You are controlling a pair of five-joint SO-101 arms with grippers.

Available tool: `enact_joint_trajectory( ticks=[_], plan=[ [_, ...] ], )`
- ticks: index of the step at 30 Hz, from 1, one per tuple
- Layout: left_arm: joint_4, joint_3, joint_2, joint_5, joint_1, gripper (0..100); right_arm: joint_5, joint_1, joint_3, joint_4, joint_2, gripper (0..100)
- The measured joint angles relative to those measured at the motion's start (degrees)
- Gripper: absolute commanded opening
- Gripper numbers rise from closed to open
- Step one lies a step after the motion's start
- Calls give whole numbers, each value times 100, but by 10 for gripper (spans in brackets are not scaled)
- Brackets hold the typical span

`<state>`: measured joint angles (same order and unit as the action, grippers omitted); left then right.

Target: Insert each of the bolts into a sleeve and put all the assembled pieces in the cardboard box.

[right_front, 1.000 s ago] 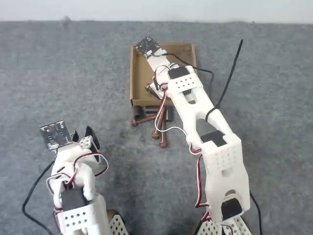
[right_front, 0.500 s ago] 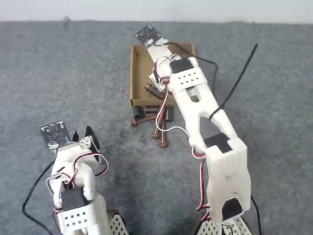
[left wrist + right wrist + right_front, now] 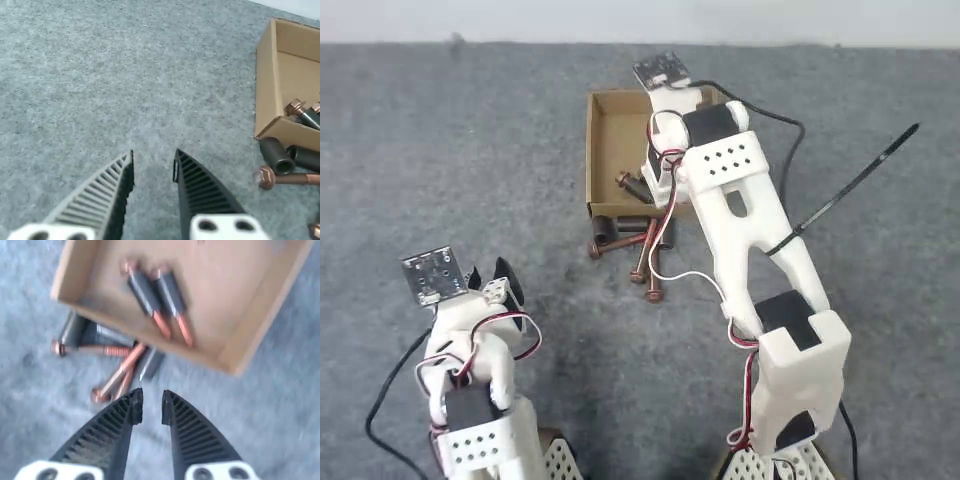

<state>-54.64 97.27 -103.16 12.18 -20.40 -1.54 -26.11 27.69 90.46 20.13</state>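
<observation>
The cardboard box (image 3: 590, 150) lies at the back centre of the grey carpet. Two bolts in dark sleeves (image 3: 145, 295) lie side by side inside it. Just outside its near wall (image 3: 240, 355) lie loose copper bolts (image 3: 90, 349) and empty dark sleeves (image 3: 75, 330), which the high view shows as a cluster (image 3: 645, 260). My right gripper (image 3: 151, 402) hangs over the carpet beside this pile, fingers a little apart with nothing between them. My left gripper (image 3: 153, 162) stays low at the front left, fingers apart and empty, far from the box (image 3: 265, 85).
Bare grey carpet surrounds the box on all sides but the near one. The right arm's body (image 3: 740, 200) and its cables (image 3: 655, 240) stretch over the box's right side and the loose parts. A pale wall edge runs along the back.
The right arm has shifted slightly rightward and toward the near side, its fingers now by the box's near right part. The left arm has not moved.
</observation>
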Motion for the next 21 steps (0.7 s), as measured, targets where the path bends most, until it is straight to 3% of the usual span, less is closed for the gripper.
enact_joint_trajectory(
  ticks=[8, 17, 21],
  plan=[
    [0, 0, 0, 0, 0, 126, 484, -97, 0, 976, -70, 44],
    [0, 0, 0, 0, 0, 126, 510, -264, -853, 879, -70, 48],
    [0, 0, 0, 0, 0, 126, 545, -255, -1327, 264, -70, 49]
  ],
)
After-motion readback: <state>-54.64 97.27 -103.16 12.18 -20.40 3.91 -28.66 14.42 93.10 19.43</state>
